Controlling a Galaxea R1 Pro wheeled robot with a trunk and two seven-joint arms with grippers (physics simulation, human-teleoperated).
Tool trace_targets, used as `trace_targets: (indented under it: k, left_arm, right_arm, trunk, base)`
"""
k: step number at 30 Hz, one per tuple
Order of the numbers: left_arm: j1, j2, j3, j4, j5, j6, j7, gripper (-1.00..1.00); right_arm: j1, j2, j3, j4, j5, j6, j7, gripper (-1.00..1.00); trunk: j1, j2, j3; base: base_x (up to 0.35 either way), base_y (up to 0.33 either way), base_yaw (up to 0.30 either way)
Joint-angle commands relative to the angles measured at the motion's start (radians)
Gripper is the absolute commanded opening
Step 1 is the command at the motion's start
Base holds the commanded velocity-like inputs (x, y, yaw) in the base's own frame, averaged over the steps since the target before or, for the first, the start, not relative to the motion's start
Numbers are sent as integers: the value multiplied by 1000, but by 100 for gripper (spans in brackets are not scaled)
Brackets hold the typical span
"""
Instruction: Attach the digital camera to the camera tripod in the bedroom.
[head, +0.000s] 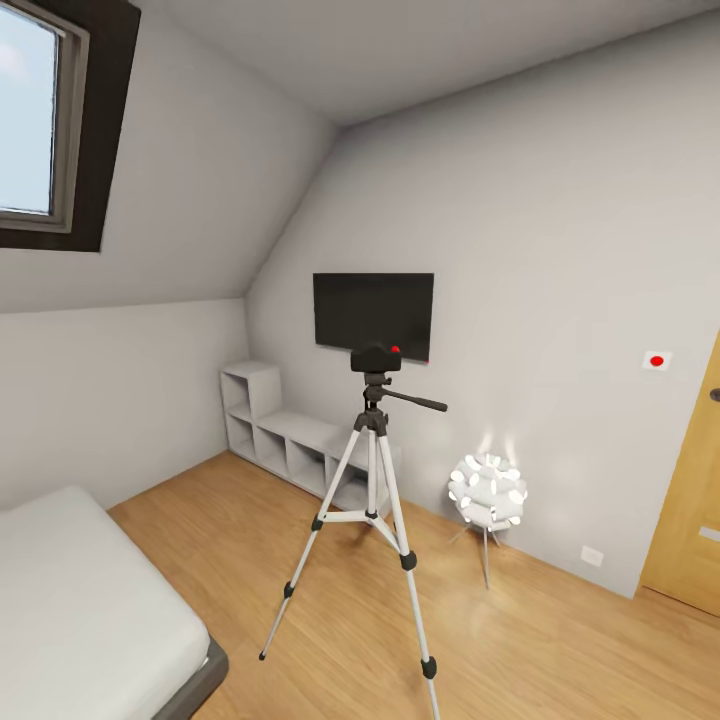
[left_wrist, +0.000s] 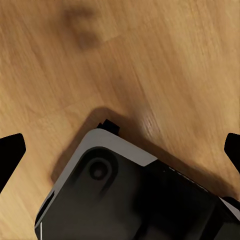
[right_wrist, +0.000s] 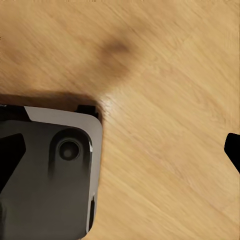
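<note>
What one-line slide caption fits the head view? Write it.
Digital camera seated atop the camera tripod, beside a white-ball floor lamp.

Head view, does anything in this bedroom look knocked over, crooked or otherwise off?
Nothing stands out. The camera tripod stands upright on its three legs with the digital camera sitting level on its head, and the floor lamp beside it is upright too.

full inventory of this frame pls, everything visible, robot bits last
Small boxy black digital camera: 1, black with red dot, on the tripod head.
Silver three-legged camera tripod: 1, silver legs, black joints, on the wood floor mid-room.
Flat wall screen: 1, black, behind the camera.
Cube shelf unit: 1, white, along the wall.
White-ball floor lamp: 1, lit, right of the tripod.
Bed: 1, white mattress, grey frame, lower left.
Skylight: 1, dark frame, upper left.
Wooden door: 1, right edge.
Robot base: grey-black, over floor, wrist views.
Left gripper, right gripper: black fingertips apart, empty.
</note>
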Motion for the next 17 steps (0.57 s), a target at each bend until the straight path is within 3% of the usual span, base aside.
trace_targets:
  k: [1, 8, 17]
  left_arm:
    - [0, 0, -8, -1, 7, 1, 4, 100]
    - [0, 0, -8, -1, 7, 1, 4, 100]
    - [0, 0, -8, -1, 7, 1, 4, 100]
  right_arm:
    - [-1, 0, -9, 1, 8, 0, 2, 100]
    - [-1, 39, -10, -4, 6, 0, 1, 100]
    - [-1, 49, -9, -5, 3, 0, 1, 100]
  trunk:
    - [0, -1, 0]
    - [0, -1, 0]
    - [0, -1, 0]
  base:
    - [0, 0, 0]
    - [0, 0, 0]
    - [0, 0, 0]
